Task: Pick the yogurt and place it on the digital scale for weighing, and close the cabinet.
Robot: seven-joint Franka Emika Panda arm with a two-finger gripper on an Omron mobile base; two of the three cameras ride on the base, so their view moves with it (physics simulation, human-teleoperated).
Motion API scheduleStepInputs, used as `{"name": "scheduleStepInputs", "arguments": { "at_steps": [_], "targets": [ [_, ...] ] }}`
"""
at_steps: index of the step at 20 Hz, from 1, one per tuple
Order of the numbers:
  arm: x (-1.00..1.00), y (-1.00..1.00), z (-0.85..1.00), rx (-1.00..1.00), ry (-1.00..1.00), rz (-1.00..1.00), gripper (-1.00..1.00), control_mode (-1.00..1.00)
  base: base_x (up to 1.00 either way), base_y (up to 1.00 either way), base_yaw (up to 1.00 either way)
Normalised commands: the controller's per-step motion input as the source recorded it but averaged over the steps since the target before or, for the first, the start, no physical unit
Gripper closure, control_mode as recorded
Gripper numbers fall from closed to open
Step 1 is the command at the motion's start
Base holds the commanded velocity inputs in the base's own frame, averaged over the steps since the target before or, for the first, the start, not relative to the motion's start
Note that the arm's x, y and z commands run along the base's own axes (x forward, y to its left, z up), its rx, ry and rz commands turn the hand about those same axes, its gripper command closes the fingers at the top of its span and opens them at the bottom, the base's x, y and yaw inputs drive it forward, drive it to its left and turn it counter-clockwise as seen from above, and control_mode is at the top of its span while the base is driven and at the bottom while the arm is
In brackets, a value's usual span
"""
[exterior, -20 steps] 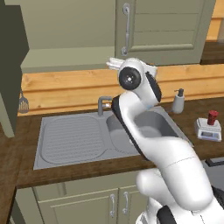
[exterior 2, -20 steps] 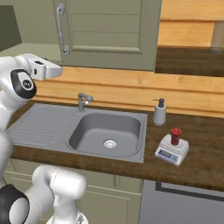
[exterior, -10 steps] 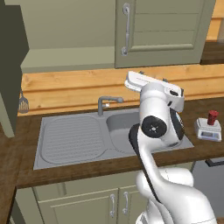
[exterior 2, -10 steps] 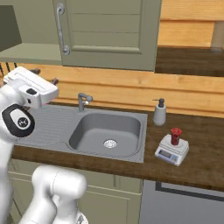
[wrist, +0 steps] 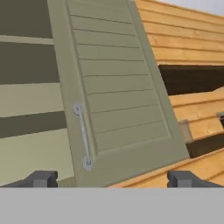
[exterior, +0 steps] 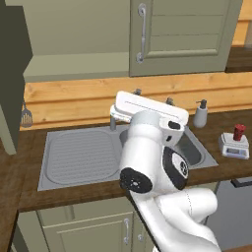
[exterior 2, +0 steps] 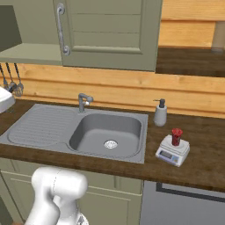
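The red yogurt [exterior: 238, 132] [exterior 2: 176, 136] stands upright on the white digital scale [exterior: 235, 147] [exterior 2: 171, 151], on the counter right of the sink. My gripper [exterior: 153, 96] [wrist: 112, 179] is open with nothing between its fingers. It hovers well in front of the sink's back edge and faces the olive-green cabinet [exterior: 184, 37] [exterior 2: 107, 30] [wrist: 118, 87]. The cabinet's right door is shut, with its bar handle [wrist: 83, 136] straight ahead in the hand view. Its left half shows bare shelves [exterior: 74, 44] [wrist: 26, 92], and the left door [exterior: 12, 74] stands swung out at the far left.
A steel sink [exterior: 83, 152] [exterior 2: 107, 132] with a faucet [exterior 2: 83, 101] lies below the arm. A grey soap dispenser [exterior: 200, 114] [exterior 2: 160, 112] stands just behind the scale. Utensils [exterior 2: 11, 83] hang on the wall at the left. My folded elbow [exterior: 152, 162] hangs over the counter's front.
The arm has folded down and the hand has dropped and drawn back from the wall. The yogurt stays on the scale and the jaws stay wide.
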Motion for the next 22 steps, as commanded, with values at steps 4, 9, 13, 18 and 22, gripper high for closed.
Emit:
{"name": "scheduleStepInputs", "arguments": {
  "at_steps": [4,9,13,18,22],
  "targets": [
    [-1.0,1.0,0.0,-0.17,0.0,-0.08,-1.0,-1.0,0.0,0.0,0.0],
    [-0.77,1.0,-0.34,-0.18,0.06,-0.01,-1.0,-1.0,0.0,0.0,0.0],
    [-0.15,0.95,-0.24,-0.14,0.08,0.0,-1.0,-1.0,0.0,0.0,0.0],
    [0.07,0.6,0.0,-0.07,0.0,-0.14,-1.0,-1.0,0.0,0.0,0.0],
    [-0.08,0.91,0.0,-0.06,-0.04,-0.14,-1.0,-1.0,0.0,0.0,0.0]
  ]
}}
